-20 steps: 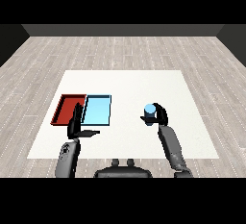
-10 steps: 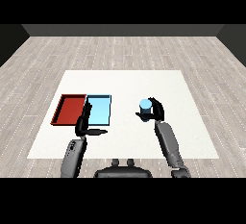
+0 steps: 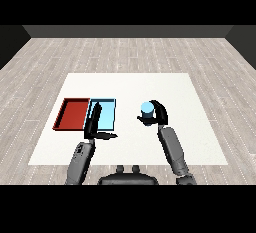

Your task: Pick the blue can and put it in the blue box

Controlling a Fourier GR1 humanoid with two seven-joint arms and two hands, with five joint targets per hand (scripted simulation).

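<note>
While the black fingers (image 3: 158, 108) of the right hand (image 3: 157, 116) curl round the blue can (image 3: 147, 110), the thumb closes in from the near side — the can sits upright inside that grasp, its pale blue top showing. It is to the right of both trays and well apart from them, over the white table (image 3: 130, 84); whether its base touches the tabletop or hangs just above it, I cannot tell. From the hand the grey right forearm (image 3: 173, 149) runs back and down toward the lower right.

On the other side, the left hand (image 3: 95, 123) holds nothing. Its fingers stand straight and together, pointing away across the table, with the thumb stuck out flat to the right. Those fingers overlap the near left part of the light blue tray (image 3: 106, 112) as seen from here — if they touch it or hover over it is not clear. The grey left forearm (image 3: 81, 158) leads back to the lower left.

The blue tray lies just right of the red tray (image 3: 71, 114), the two side by side with edges meeting, both toward the left half of the table. Grey plank flooring (image 3: 130, 52) spreads out beyond the table.
</note>
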